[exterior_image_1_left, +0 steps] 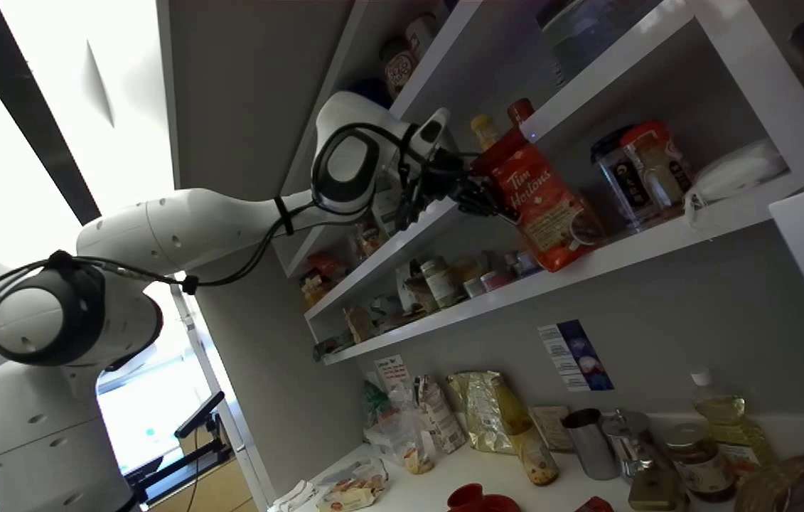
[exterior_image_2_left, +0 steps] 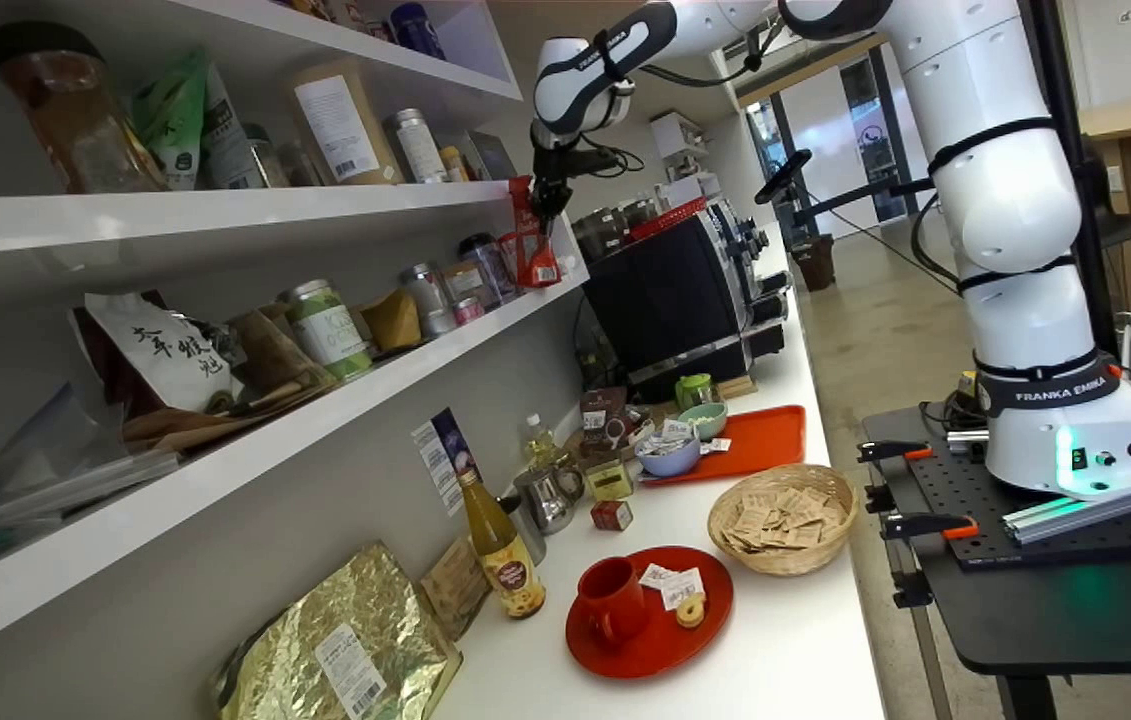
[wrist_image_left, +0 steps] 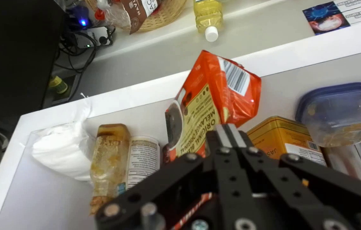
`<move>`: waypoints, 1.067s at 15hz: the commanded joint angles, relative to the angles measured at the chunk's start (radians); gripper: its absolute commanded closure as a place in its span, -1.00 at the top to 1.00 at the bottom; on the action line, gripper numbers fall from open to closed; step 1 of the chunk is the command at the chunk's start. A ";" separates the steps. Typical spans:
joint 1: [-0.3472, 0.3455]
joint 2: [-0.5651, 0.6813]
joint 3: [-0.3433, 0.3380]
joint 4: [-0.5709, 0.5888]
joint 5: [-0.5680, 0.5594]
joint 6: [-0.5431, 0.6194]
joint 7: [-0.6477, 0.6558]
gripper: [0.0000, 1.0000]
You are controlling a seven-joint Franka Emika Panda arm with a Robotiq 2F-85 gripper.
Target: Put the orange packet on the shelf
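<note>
The orange packet, a glossy red-orange bag, shows in both exterior views [exterior_image_1_left: 540,188] [exterior_image_2_left: 537,268] and in the wrist view [wrist_image_left: 212,86]. It hangs tilted, its lower end overlapping the front edge of the shelf, the lowest white board [exterior_image_1_left: 657,240] [exterior_image_2_left: 225,470] [wrist_image_left: 129,92]. I cannot tell whether it touches the board. My gripper [exterior_image_1_left: 505,212] [exterior_image_2_left: 550,215] is at the packet's side, below its top. In the wrist view its fingertips [wrist_image_left: 230,134] are nearly together, pinching the packet's film. The pinched part is mostly hidden by the fingers.
Beside the packet on the lowest board stand a bottle [wrist_image_left: 108,159], a white-labelled can [wrist_image_left: 143,158] and a white plastic bag [wrist_image_left: 65,150] near the end wall. A yellow tin [wrist_image_left: 279,140] and a blue-lidded container [wrist_image_left: 336,115] stand on the other side. A higher board [exterior_image_1_left: 608,71] runs above.
</note>
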 commanded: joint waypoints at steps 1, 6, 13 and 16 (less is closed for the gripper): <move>-0.004 0.107 0.002 0.145 0.086 -0.026 -0.065 -0.98; -0.015 0.184 0.020 0.237 0.133 -0.047 -0.095 -0.98; -0.059 0.272 0.066 0.359 0.247 -0.204 -0.211 -0.96; -0.086 0.318 0.078 0.444 0.281 -0.314 -0.264 -0.96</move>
